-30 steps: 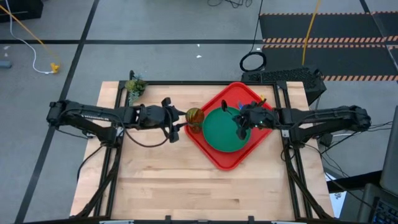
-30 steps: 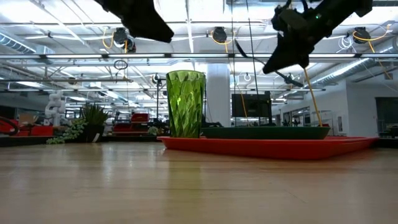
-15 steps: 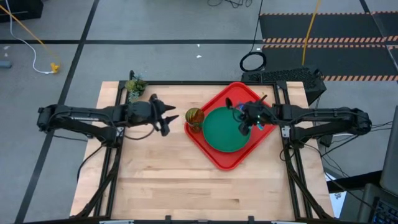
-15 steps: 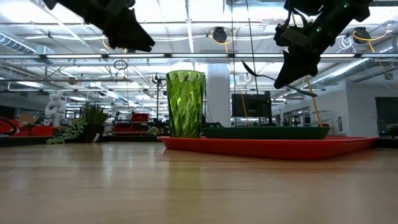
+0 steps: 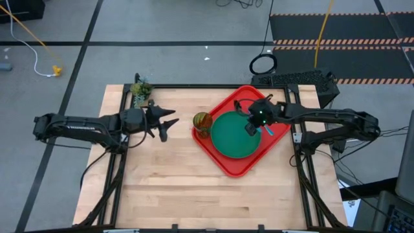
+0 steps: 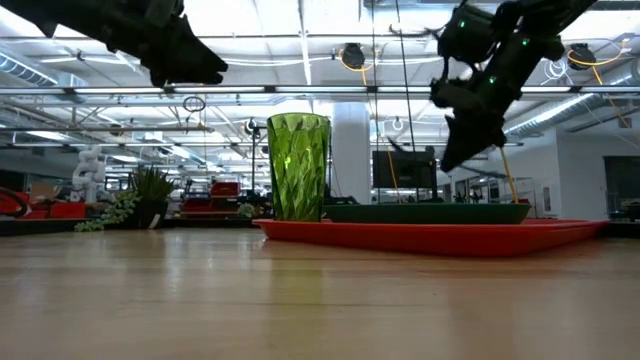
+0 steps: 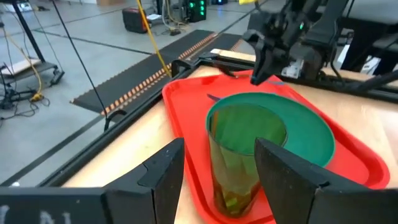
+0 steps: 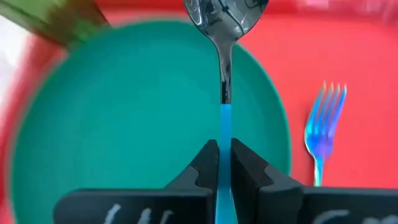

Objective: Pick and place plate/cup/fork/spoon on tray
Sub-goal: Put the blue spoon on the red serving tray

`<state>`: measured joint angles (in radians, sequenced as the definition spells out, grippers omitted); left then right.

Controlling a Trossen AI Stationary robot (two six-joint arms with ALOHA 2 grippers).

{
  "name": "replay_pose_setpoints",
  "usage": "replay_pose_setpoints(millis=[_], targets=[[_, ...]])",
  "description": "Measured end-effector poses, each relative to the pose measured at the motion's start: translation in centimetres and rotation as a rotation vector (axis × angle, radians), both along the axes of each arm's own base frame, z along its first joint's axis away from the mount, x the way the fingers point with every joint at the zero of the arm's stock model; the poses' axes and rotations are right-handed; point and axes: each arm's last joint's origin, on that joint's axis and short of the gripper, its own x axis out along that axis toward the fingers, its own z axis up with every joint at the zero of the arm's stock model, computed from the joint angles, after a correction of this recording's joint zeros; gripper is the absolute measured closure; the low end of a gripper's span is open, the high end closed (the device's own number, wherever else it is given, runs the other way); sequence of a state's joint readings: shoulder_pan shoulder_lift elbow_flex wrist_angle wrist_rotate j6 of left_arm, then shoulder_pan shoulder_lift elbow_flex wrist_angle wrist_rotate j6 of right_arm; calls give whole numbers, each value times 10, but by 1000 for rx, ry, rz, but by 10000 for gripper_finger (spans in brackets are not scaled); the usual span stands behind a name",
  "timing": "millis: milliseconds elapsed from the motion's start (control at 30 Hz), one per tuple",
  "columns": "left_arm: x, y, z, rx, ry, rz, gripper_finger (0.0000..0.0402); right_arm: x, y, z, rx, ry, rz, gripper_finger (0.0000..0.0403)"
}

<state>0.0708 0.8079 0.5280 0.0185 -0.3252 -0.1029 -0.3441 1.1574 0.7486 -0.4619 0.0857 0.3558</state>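
Note:
The red tray (image 5: 223,165) lies at the table's right. On it is the dark-green plate (image 5: 236,139), and the olive-green cup (image 5: 202,121) stands upright on its left corner. The cup also shows in the low view (image 6: 298,165). The fork (image 8: 322,134) lies flat on the tray beside the plate. My right gripper (image 5: 251,127) is above the plate, shut on the spoon (image 8: 225,37). My left gripper (image 5: 165,123) is open and empty, a little to the left of the cup, above the table. My right gripper pinches the spoon's light-blue handle (image 8: 224,127) between its two fingers. The handle runs along the fingers, and the dark bowl (image 8: 225,12) sticks out ahead of the fingertips. The fingers slant downward. The spoon is lifted clear above the plate.
A small green plant (image 5: 140,90) stands at the table's far left corner. Bare wooden table (image 5: 194,194) lies in front of the tray and under my left arm. The tray's far corner (image 5: 249,90) is near the table's far edge.
My left gripper has drawn back from the cup toward the table's left edge, open; the cup stays upright on the tray. My right gripper has kept the spoon over the plate, shifting a little toward the far edge and turning somewhat.

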Motion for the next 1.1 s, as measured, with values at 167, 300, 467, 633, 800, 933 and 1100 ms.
replay_pose_setpoints(millis=[167, 300, 467, 633, 800, 933, 1100], targets=[[0, 0, -5, -32, -4, 9, 204, -5, -6, -9, 38, 88, -24, 393], [0, -1, -5, -54, -14, 9, 204, -11, -10, -5, 49, 128, -53, 392], [1, -4, -5, -64, -19, -13, 204, -20, -19, 9, 22, 196, -113, 392], [1, -5, -5, -64, -22, -20, 204, -32, -34, 3, 43, 272, -163, 392], [1, -5, -5, -70, -24, -18, 204, -40, -48, -5, 64, 338, -188, 392], [1, -5, -4, -78, -30, -14, 204, -42, -56, -11, 78, 381, -176, 392], [1, -5, -3, -54, -30, -21, 204, -41, -63, -22, 96, 445, -137, 392]])
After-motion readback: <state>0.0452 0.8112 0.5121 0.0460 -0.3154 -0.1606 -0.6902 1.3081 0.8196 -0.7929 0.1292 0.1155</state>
